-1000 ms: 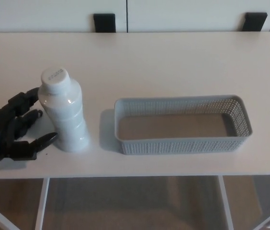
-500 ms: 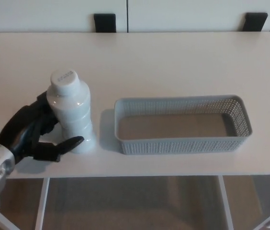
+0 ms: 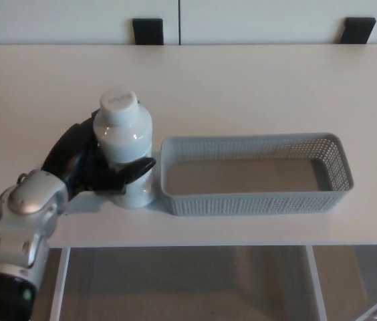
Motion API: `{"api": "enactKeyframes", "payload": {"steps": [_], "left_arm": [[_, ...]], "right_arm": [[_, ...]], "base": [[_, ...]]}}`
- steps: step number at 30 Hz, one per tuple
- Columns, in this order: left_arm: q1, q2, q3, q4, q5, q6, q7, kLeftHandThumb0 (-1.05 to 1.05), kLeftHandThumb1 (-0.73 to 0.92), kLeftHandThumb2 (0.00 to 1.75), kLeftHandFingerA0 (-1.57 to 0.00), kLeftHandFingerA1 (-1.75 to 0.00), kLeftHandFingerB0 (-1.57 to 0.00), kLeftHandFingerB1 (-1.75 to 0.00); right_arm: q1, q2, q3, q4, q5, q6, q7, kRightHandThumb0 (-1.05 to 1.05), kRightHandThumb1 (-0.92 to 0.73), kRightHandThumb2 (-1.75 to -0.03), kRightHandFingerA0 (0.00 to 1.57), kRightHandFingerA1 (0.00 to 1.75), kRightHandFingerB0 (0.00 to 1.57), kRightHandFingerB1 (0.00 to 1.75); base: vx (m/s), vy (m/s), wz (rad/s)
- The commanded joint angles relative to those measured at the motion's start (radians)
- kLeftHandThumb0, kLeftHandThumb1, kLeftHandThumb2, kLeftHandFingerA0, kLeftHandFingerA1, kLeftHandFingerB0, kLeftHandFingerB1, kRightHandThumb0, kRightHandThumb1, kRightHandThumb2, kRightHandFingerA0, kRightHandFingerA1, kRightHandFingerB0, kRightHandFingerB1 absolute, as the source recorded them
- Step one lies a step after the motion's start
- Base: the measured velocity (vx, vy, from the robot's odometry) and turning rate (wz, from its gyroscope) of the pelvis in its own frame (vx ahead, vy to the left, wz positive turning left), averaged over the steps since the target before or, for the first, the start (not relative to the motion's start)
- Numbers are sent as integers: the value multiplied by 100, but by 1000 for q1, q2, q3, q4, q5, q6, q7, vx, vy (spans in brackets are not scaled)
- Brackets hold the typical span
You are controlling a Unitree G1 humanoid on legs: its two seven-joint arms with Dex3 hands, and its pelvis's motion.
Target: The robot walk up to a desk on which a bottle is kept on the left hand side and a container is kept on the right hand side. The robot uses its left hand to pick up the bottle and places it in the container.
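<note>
A white plastic bottle [image 3: 127,148] with a white cap stands upright on the white desk [image 3: 228,80], right against the left end of the grey mesh container [image 3: 255,172]. My left hand [image 3: 85,164] wraps around the bottle from its left side, thumb across the front and fingers behind, shut on it. The silver forearm [image 3: 21,234] comes in from the lower left. The container holds nothing. My right hand does not show.
The desk's front edge [image 3: 208,245] runs just below the container and bottle, with floor beneath. Two black cabinet handles [image 3: 148,30] stand behind the far edge. Bare desk surface stretches behind the bottle and container.
My left hand has closed on the bottle and carried it rightward, from a gap away to right beside the container's left end. The forearm has come further into view.
</note>
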Motion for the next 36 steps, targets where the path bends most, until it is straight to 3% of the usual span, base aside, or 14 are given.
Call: {"api": "enactKeyframes", "payload": {"steps": [1, 2, 4, 9, 14, 15, 16, 18, 19, 24, 25, 29, 30, 36], "left_arm": [[-192, -58, 85, 269, 56, 44, 333, -14, 71, 80, -110, -132, -88, -92], [-225, -61, 94, 299, 52, 35, 347, -13, 62, 93, -110, -133, -90, -103], [-232, -63, 95, 300, 52, 36, 350, -13, 63, 92, -111, -133, -90, -105], [-207, -52, 109, 240, 37, 42, 326, -14, 75, 74, -103, -146, -81, -107], [-193, -38, 137, 144, 23, 53, 312, -19, 78, 67, -106, -139, -80, -97], [-194, -36, 143, 125, 18, 50, 307, -19, 78, 67, -106, -139, -80, -97], [-200, -38, 153, 77, 10, 55, 307, -21, 78, 67, -107, -130, -80, -96], [-213, -45, 161, -15, -3, 72, 308, -20, 82, 65, -106, -126, -78, -96], [-226, -56, 163, -75, -15, 80, 306, -18, 81, 66, -108, -127, -79, -97], [-286, -128, 140, -289, -64, 179, 306, -18, 77, 66, -117, -110, -82, -97], [-295, -149, 119, -338, -60, 212, 306, -15, 75, 71, -116, -114, -83, -98], [-298, -188, 78, -395, -41, 255, 306, -15, 78, 68, -111, -122, -80, -96], [-309, -227, 52, -403, -30, 275, 315, -13, 81, 65, -104, -132, -80, -97], [-318, -287, -29, -380, 1, 321, 290, -10, 80, 69, -112, -116, -80, -97]], "right_arm": [[-12, 11, 20, -38, -1, 33, -31, -14, -31, -81, 57, 71, 24, 54], [-25, 7, 24, -36, -5, 28, -32, -20, -46, -53, 62, 62, 36, 41], [-30, 1, 25, -28, -8, 21, -26, -16, -31, -81, 53, 69, 23, 54], [-30, -3, 37, -41, -19, 14, -28, -16, -31, -81, 58, 72, 24, 54], [-35, -18, 29, -55, -8, 38, -40, -19, -46, -53, 60, 62, 35, 41], [-41, -20, 26, -46, -5, 38, -35, -19, -46, -53, 60, 62, 35, 41], [-47, -25, 27, -40, -7, 37, -31, -14, -32, -82, 55, 70, 25, 54], [-52, -27, 28, -42, -9, 42, -35, -18, -49, -54, 61, 61, 37, 41], [-53, -26, 29, -50, -7, 47, -40, -15, -32, -81, 57, 71, 25, 54], [-56, -18, 27, -67, -2, 59, -50, -17, -31, -81, 60, 72, 25, 54], [-56, -16, 28, -69, -6, 62, -60, -19, -49, -54, 66, 62, 37, 40], [-59, -15, 28, -53, -10, 55, -59, -18, -49, -54, 63, 62, 37, 41], [-50, -11, 32, -77, -6, 64, -58, -15, -32, -82, 60, 73, 25, 54], [-49, -12, 38, -71, -10, 55, -47, -16, -31, -81, 57, 72, 24, 54]], "base": [[0, 0, 0], [0, 0, 0], [0, 0, 0], [0, 0, 0], [0, 0, 0], [0, 0, 0], [0, 0, 0], [0, 0, 0], [0, 0, 0], [0, 0, 0], [0, 0, 0], [0, 0, 0], [0, 0, 0], [0, 0, 0]]}}
